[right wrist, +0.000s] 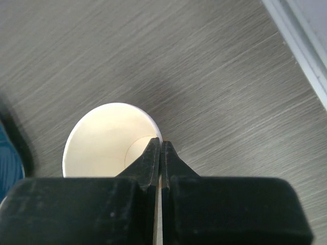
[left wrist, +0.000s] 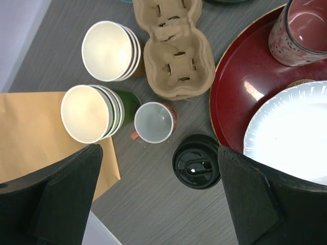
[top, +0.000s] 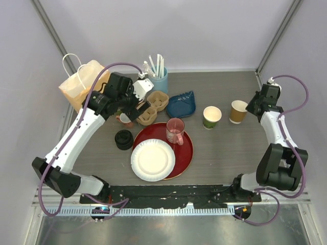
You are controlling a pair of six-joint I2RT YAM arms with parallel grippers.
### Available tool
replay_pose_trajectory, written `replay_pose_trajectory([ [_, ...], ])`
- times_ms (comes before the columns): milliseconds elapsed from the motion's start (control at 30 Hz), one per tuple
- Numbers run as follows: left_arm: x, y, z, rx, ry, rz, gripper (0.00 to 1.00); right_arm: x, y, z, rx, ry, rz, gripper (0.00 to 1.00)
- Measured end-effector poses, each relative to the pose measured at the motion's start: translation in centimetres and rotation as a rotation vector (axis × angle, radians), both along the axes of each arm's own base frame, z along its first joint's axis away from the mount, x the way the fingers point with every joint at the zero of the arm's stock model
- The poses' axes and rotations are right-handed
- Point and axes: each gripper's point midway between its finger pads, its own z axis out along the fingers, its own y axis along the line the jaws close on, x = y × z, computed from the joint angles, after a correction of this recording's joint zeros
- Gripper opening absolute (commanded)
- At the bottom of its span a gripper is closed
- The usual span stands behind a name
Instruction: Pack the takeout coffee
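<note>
Two takeout coffees, a green cup (top: 211,117) standing and a kraft cup (top: 238,111) held up tilted, are near each other but apart at the right of the desk (top: 219,153). Both are open-topped, with no lid on. The right pincer (right wrist: 161,153) is closed tight with its tips at the kraft cup's rim, the paper wall caught between them. Across the desk a black lid (left wrist: 196,162) lies just beside the red tray (left wrist: 240,87). It sits below the left pincer (left wrist: 159,153), which hangs with jaws spread wide and nothing in them. Around it are lidless stacked cups (left wrist: 102,51), a small mug (left wrist: 153,122), the cardboard carrier (left wrist: 173,51) and, at the far left, the paper bag (top: 82,84). The work appears to be at the lidding stage, with packing not yet begun. The next move likely calls for the left pincer to drop squarely onto the low, flat lid, clear of tray rim and mug, and grip its edge.
</note>
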Motion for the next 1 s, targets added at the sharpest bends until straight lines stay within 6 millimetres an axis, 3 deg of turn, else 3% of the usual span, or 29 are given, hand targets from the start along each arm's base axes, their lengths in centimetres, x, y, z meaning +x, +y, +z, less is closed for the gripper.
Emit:
replay_pose_trajectory([
  [100, 0.3, 0.7, -0.8, -0.008, 0.016, 0.017, 1.0, 0.4, -0.2, -2.4, 0.014, 0.025, -0.016, 0.01],
  [200, 0.4, 1.7, -1.1, -0.02, 0.025, 0.042, 0.99, 0.6, -0.5, -3.6, 0.007, 0.025, -0.03, 0.01],
  [367, 0.6, 2.6, -1.5, -0.037, 0.035, 0.068, 0.97, 0.6, -0.8, -4.4, -0.011, 0.001, -0.039, 0.01],
  [533, 0.5, 2.3, -1.7, -0.054, 0.048, 0.061, 0.96, -0.7, -0.7, -5.6, -0.025, -0.01, -0.048, 0.01],
  [700, 0.6, 2.1, -2.1, -0.058, 0.066, 0.053, 0.94, -0.8, -0.8, -5.7, -0.038, -0.038, -0.047, 0.02],
  [800, 0.7, 2.1, -2.4, -0.055, 0.075, 0.054, 0.94, -0.7, -0.8, -5.6, -0.043, -0.043, -0.043, 0.08],
  [900, 0.5, 2.2, -2.5, -0.053, 0.083, 0.054, 0.94, -0.7, -0.8, -5.5, -0.042, -0.041, -0.039, 0.25],
  [933, 0.5, 2.2, -2.6, -0.052, 0.085, 0.054, 0.94, -0.8, -0.7, -5.4, -0.043, -0.042, -0.038, 0.39],
  [1000, 0.4, 2.2, -2.7, -0.05, 0.091, 0.055, 0.94, -0.8, -0.7, -4.8, -0.047, -0.056, -0.038, 0.5],
])
